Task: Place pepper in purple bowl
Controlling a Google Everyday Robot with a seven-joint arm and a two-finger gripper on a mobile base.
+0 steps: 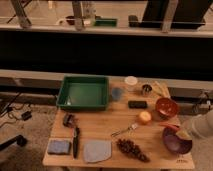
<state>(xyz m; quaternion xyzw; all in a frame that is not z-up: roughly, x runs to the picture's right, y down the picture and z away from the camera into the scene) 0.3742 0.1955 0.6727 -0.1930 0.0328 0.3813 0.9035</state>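
Note:
The purple bowl [175, 142] stands at the table's front right corner. My arm comes in from the right edge, and the gripper [182, 133] hangs over the bowl's right rim. A thin red-orange pepper [170, 126] lies across the bowl's far rim, left of the gripper's tip. I cannot tell whether the gripper holds it, or touches it at all.
A green tray [84, 92] sits at the back left. A red-brown bowl [166, 107], an orange fruit [145, 117], a fork [125, 131] and grapes [132, 149] lie near the purple bowl. A grey cloth [97, 150], a knife [76, 142] and a blue sponge [59, 146] lie front left.

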